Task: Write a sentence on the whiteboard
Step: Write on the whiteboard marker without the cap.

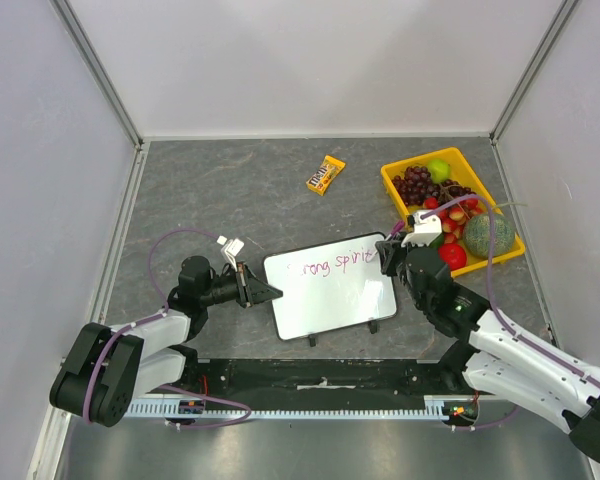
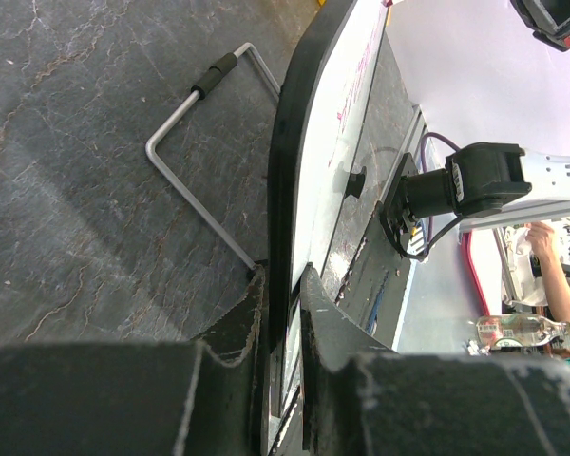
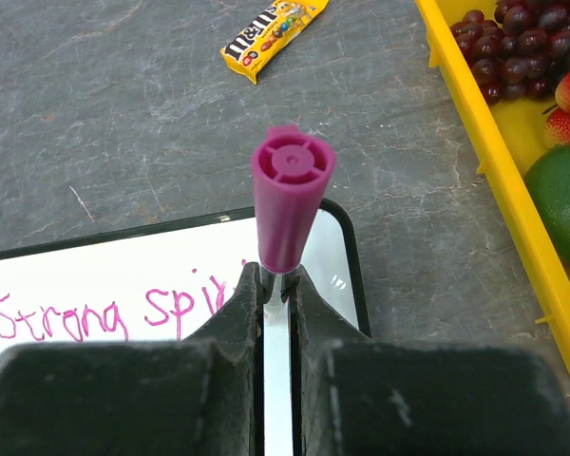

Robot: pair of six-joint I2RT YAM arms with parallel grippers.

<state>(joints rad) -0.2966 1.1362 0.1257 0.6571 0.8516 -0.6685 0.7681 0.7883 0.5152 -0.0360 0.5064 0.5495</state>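
The whiteboard (image 1: 330, 295) lies tilted in the middle of the grey table, on small black feet. The sentence (image 1: 335, 262) is pink handwriting along its top, reading "Strong spirit"; in the right wrist view the sentence (image 3: 95, 313) is partly hidden by the fingers. My left gripper (image 1: 270, 292) is shut on the board's left rim, which the left wrist view shows edge-on (image 2: 283, 190) between the fingers. My right gripper (image 1: 392, 256) is over the board's upper right corner. It is shut on a pink marker (image 3: 290, 195) whose end stands up between the fingers.
A yellow tray (image 1: 392, 190) of grapes, strawberries, a lime and other fruit stands at the back right, close to my right arm. A yellow candy packet (image 1: 326, 174) lies behind the board. A bent wire stand (image 2: 199, 180) shows under the board. White walls enclose the table.
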